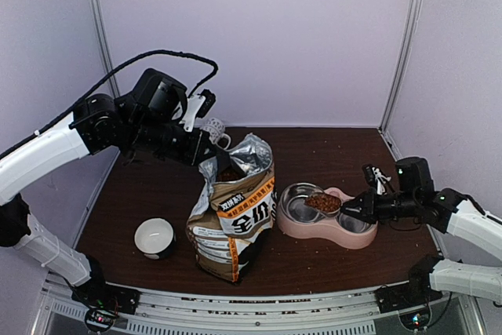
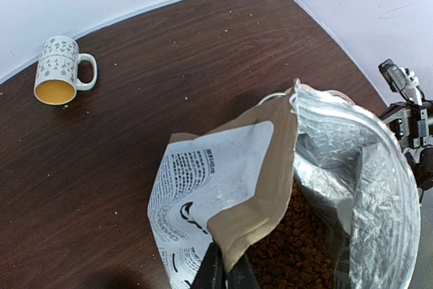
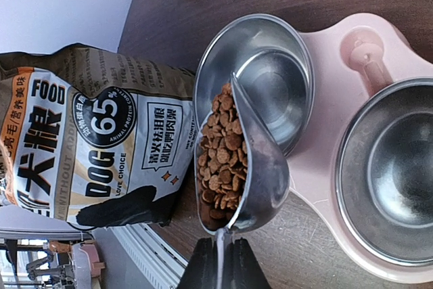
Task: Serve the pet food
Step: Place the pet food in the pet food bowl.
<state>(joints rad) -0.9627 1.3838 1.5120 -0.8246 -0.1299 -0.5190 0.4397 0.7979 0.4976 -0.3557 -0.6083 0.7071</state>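
Your top view looks down from above and behind the arms (image 1: 47, 151), taking in the whole table (image 1: 329, 264). Your left wrist view sits close over the mouth of the bag (image 2: 223, 167), facing the far edge. Your right wrist view, rolled sideways, hugs the bowl (image 3: 318, 133). All three share bag and mug (image 2: 61, 69).

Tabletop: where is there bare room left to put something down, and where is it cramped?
Bare wood lies behind the pink double bowl toward the back, and on the left between the white bowl and the mug. Crowded: the narrow gap between the bag and that bowl, over which the right gripper holds a scoop of pet food.
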